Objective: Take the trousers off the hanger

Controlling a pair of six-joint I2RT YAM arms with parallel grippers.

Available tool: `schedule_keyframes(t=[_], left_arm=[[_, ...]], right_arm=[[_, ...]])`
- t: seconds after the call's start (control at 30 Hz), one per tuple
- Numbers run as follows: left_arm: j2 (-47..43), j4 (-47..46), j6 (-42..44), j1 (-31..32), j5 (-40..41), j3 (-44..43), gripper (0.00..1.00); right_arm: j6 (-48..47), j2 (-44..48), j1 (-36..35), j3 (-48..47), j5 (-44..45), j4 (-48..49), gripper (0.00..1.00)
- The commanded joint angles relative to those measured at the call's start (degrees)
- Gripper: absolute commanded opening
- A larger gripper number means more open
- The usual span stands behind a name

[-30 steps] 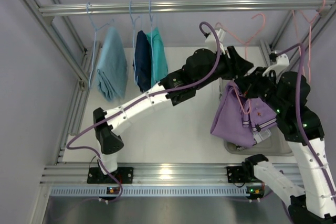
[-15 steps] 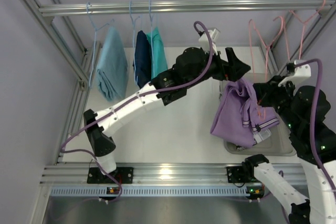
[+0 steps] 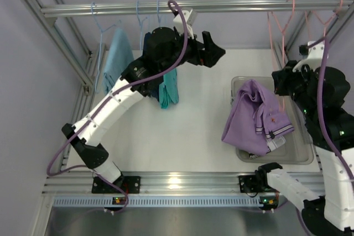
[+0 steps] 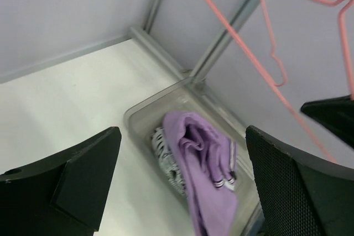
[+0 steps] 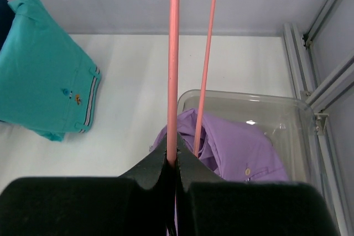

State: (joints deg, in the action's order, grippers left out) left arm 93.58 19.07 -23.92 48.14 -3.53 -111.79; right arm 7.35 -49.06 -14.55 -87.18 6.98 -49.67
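Note:
The purple trousers [image 3: 253, 119] lie crumpled in a clear bin [image 3: 238, 81], off the hanger; they also show in the left wrist view [image 4: 206, 161] and the right wrist view [image 5: 240, 147]. The pink wire hanger [image 3: 284, 42] stands bare above the bin, its hook up at the top rail. My right gripper [image 3: 280, 82] is shut on its thin wire [image 5: 173, 81], the jaws pinched tight [image 5: 176, 156]. My left gripper [image 3: 214, 51] hangs high over the table's middle, left of the bin, open with nothing between its fingers [image 4: 182, 136].
A second pink hanger [image 3: 323, 19] hangs at the far right. Light-blue hangers carry a pale blue [image 3: 117, 67], a navy [image 3: 148, 53] and a teal garment [image 3: 168, 89] on the rail [image 3: 221, 7]. A striped cloth [image 4: 166, 156] lies under the trousers.
My left gripper opened and swung up and left. The trousers stayed in the bin. My right gripper carried the bare hanger up and right toward the rail.

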Motion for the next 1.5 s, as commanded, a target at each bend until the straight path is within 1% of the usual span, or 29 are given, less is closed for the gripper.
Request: schedule_keyframes(t=[0.0, 0.03, 0.07, 0.1, 0.13, 0.2, 0.23, 0.27, 0.3, 0.4, 0.43, 0.47, 0.5, 0.63, 0.67, 0.83, 0.9, 1.03, 1.07, 1.3, 1.4, 1.47], left_arm=[[-2.61, 6.68, 3.89, -3.22, -1.74, -2.03, 0.99], [-3.14, 7.81, 3.45, -5.58, -3.74, -2.03, 0.99], [-3.49, 8.35, 3.62, -6.64, -4.20, -2.21, 0.99], [-4.19, 9.31, 4.75, -7.96, -4.64, -2.29, 0.99], [-4.54, 9.58, 5.55, -8.58, -5.69, -2.38, 0.99], [-5.33, 10.28, 7.30, -9.29, -6.84, -2.56, 0.99], [-6.12, 10.46, 9.14, -9.47, -8.67, -2.47, 0.99], [-6.48, 10.64, 10.03, -9.56, -9.47, -2.21, 0.99], [-7.09, 10.98, 10.91, -9.56, -9.56, -2.21, 0.99], [-7.80, 11.78, 11.62, -9.82, -9.04, -2.03, 0.99], [-8.50, 11.78, 11.97, -10.08, -9.04, -1.60, 0.99], [-8.76, 12.13, 12.06, -10.26, -8.78, -1.24, 0.99], [-9.20, 12.04, 11.80, -11.13, -8.69, -0.20, 0.99], [-11.31, 11.52, 9.35, -15.00, -9.74, 2.45, 0.99], [-11.40, 11.52, 8.81, -15.88, -10.00, 2.63, 0.99], [-11.84, 13.01, 5.74, -20.45, -12.46, 3.94, 0.99], [-12.45, 12.84, 4.85, -21.68, -12.55, 5.08, 0.99], [-14.21, 12.75, 2.66, -23.62, -12.47, 6.76, 0.99], [-14.39, 13.01, 2.57, -23.88, -11.07, 7.11, 0.99], [-17.20, 13.28, 2.48, -25.29, -7.98, 9.13, 0.99], [-17.64, 13.54, 2.48, -25.81, -7.72, 9.48, 0.99], [-17.91, 13.54, 2.39, -26.17, -8.16, 9.92, 0.99]], right_arm=[[-2.34, -4.63, 3.02, -5.01, -3.45, -0.25, 0.00], [-2.00, -5.77, 5.29, -6.41, -4.60, -0.69, 0.00], [-1.73, -6.48, 6.62, -7.04, -5.83, -0.95, 0.00], [-1.82, -7.71, 9.07, -7.39, -9.50, -0.78, 0.00], [-1.64, -8.42, 10.23, -8.09, -10.49, -0.61, 0.00], [-1.47, -10.61, 12.60, -9.32, -14.09, -0.43, 0.00], [-1.55, -11.49, 16.44, -10.63, -15.32, -0.34, 0.00], [-1.64, -12.89, 18.39, -11.25, -19.07, 0.01, 0.00], [-2.08, -13.51, 22.68, -12.31, -21.37, 0.62, 0.00], [-3.31, -16.32, 28.15, -13.46, -28.06, 1.24, 0.00], [-4.44, -17.12, 31.30, -14.07, -29.30, 0.98, 0.00], [-5.15, -18.69, 32.90, -14.16, -30.18, 0.80, 0.00], [-6.81, -19.23, 36.48, -13.99, -32.88, 1.15, 0.00], [-12.78, -21.78, 42.56, -11.89, -39.23, 1.68, 0.00], [-13.33, -21.87, 43.54, -10.83, -40.98, 2.64, 0.00], [-18.59, -23.19, 45.48, -7.14, -43.28, 2.83, 0.00], [-20.53, -23.63, 45.66, -6.17, -45.21, 2.21, 0.00], [-23.87, -24.24, 45.83, -3.45, -45.13, 2.12, 0.00], [-24.23, -24.68, 46.01, -3.09, -45.21, 1.95, 0.00], [-24.85, -27.49, 46.97, -1.94, -44.42, 1.95, 0.00], [-22.92, -27.67, 47.85, -2.82, -44.69, 4.40, 0.00], [-20.55, -27.84, 47.86, -5.01, -44.60, 6.42, 0.00]])
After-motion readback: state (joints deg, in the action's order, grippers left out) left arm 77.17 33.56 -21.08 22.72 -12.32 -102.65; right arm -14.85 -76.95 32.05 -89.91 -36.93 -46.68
